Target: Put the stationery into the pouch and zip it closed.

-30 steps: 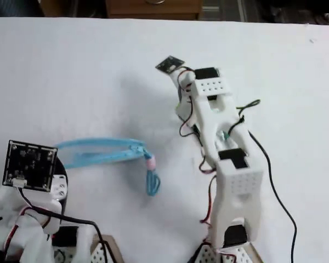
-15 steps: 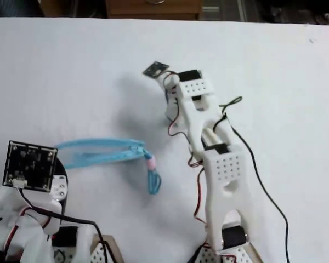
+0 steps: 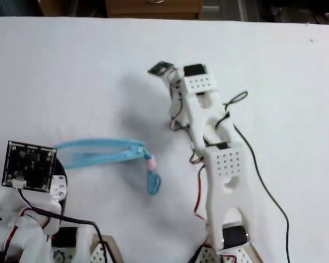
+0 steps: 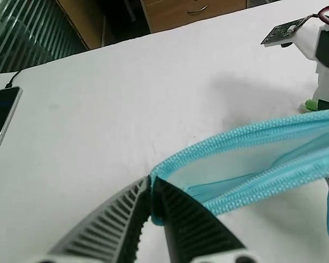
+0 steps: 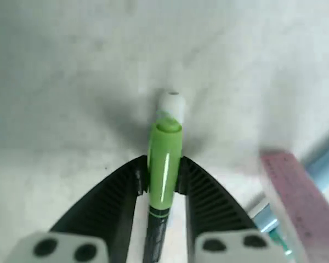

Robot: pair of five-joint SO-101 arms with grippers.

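Lt-blue pouch [image 3: 98, 155], unzipped, lying flat, green marker [image 5: 164, 159] w/ white tip, gripped

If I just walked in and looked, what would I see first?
Probably the bright blue pouch, lying unzipped on the white table, with the left claw pinching one end of it. Next comes the green pen clamped in the right claw, its white tip sticking out past the claw.
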